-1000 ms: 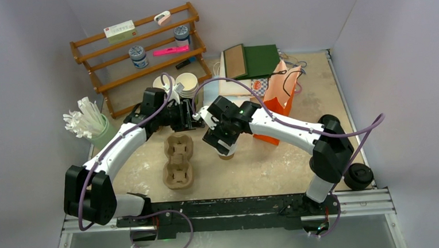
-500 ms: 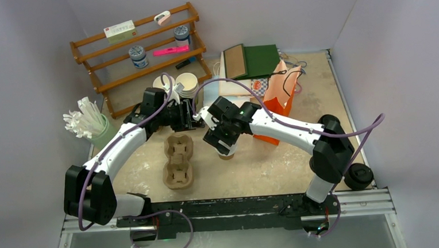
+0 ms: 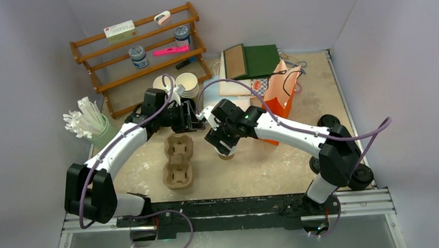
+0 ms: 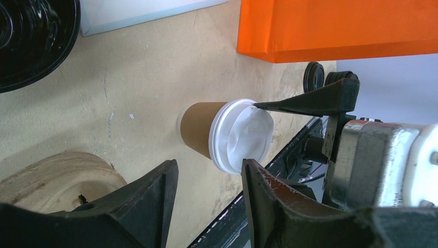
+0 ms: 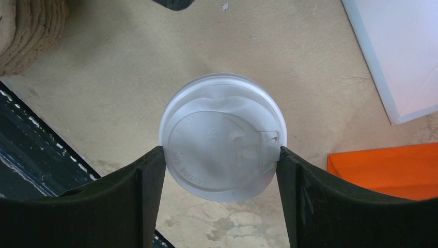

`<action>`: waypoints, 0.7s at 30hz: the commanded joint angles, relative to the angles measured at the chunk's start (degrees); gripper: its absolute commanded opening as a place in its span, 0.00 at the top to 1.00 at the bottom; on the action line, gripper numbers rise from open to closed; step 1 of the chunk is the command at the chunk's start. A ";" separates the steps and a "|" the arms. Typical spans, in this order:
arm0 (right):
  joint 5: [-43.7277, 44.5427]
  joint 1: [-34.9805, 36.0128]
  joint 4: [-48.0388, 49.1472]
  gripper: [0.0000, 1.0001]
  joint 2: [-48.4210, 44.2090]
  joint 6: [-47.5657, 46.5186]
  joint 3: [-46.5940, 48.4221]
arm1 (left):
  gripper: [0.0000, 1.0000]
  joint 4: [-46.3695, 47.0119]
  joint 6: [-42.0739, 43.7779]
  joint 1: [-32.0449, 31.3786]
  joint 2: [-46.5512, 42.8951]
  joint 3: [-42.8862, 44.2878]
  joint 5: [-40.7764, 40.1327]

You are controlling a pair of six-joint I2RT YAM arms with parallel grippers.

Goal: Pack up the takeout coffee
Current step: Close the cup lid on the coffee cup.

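Nearest, by the right arm's base, stacked black lids sit at the edge of the table (image 3: 254,168). Left of the middle lies a pulp carrier (image 3: 177,161). Just to its right, apart from it, the cup (image 4: 199,129) stands upright on the bare table with its white lid (image 5: 222,119) on.

The right gripper (image 5: 222,152) hangs straight over the cup, pointing down. One finger sits on each side of the lid and both meet its rim – a pinch on the lid, as far as I can see.

A little farther back the left gripper (image 4: 210,168) is tilted down toward the table and aimed across at the cup. Its fingers are half spread, with only the view of the cup and table in the gap.

Behind the cup stands an orange bag (image 4: 335,26). Off to the left there are straws (image 3: 84,121) in a green pot. Farther back are stacked white cups (image 3: 186,83) – then the wooden rack (image 3: 138,48) against the back wall.
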 commanded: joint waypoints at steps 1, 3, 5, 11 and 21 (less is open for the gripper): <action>0.78 0.35 -1.25 0.33 0.73 2.59 -3.42 | 0.49 1.60 1.07 0.18 0.29 -0.66 1.78; 1.63 0.39 -1.09 0.34 0.97 3.06 -3.80 | 0.49 1.59 1.16 0.16 0.47 -0.87 2.04; 1.89 0.35 -1.22 0.34 1.39 3.40 -3.94 | 0.49 1.70 1.24 0.16 0.70 -1.04 2.45; 3.09 0.34 -1.38 0.35 1.89 5.77 -4.43 | 0.49 2.21 1.01 0.16 1.07 -1.80 3.58; 4.93 0.34 -1.33 0.35 2.46 8.57 -6.61 | 0.52 4.36 -0.26 -1.12 2.82 -4.30 6.28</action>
